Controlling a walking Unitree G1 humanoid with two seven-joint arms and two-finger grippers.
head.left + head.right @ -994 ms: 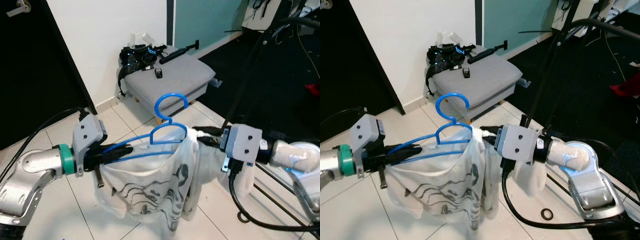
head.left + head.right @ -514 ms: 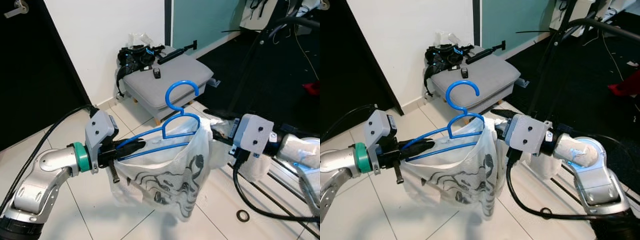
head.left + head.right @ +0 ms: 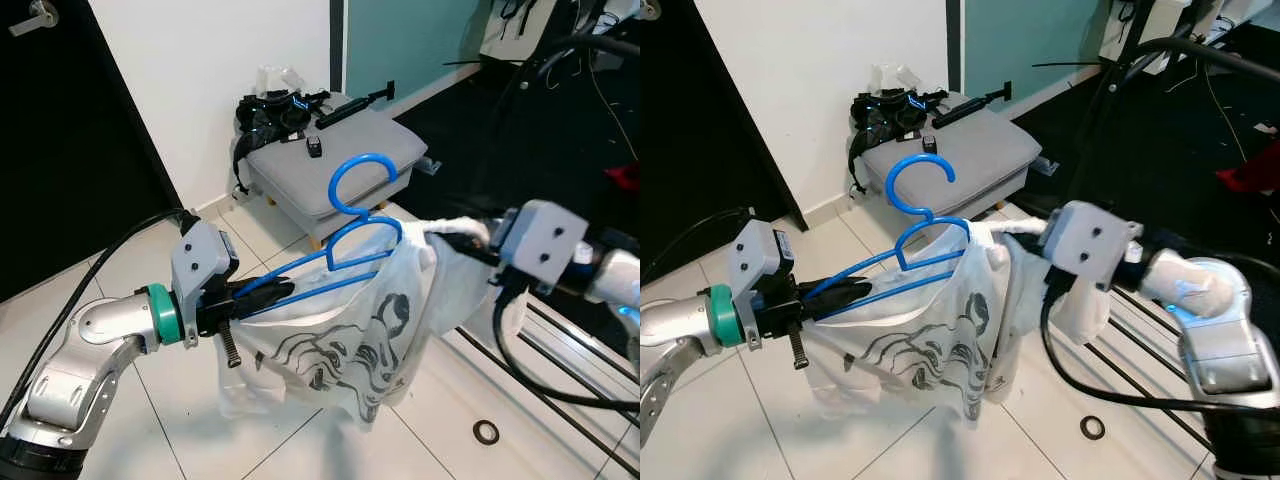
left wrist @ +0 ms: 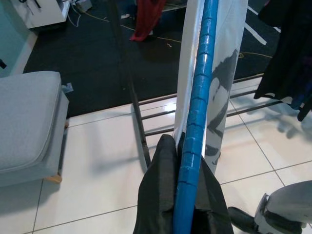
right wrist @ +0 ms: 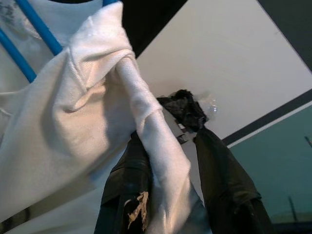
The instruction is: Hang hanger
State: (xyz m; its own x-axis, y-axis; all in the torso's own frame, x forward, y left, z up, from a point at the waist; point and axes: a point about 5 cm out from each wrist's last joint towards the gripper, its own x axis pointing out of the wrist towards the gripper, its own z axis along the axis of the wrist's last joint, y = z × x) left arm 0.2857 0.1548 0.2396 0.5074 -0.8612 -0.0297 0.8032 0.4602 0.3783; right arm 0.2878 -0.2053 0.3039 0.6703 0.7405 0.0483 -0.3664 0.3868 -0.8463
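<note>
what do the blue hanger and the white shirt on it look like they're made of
The blue hanger looks like thin wire with a glossy plastic coating: the left wrist view shows a ribbed, shiny blue surface between the left gripper fingers. The white shirt looks like soft matte knit, probably cotton; it drapes and bunches in folds between the right gripper's open fingers.

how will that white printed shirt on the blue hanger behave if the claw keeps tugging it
The white shirt is probably floppy: it sags in folds below the blue hanger and bunches between the right claw's open fingers. It looks thin and light. It may slide along the smooth hanger, which the left claw grips at one end only.
</note>
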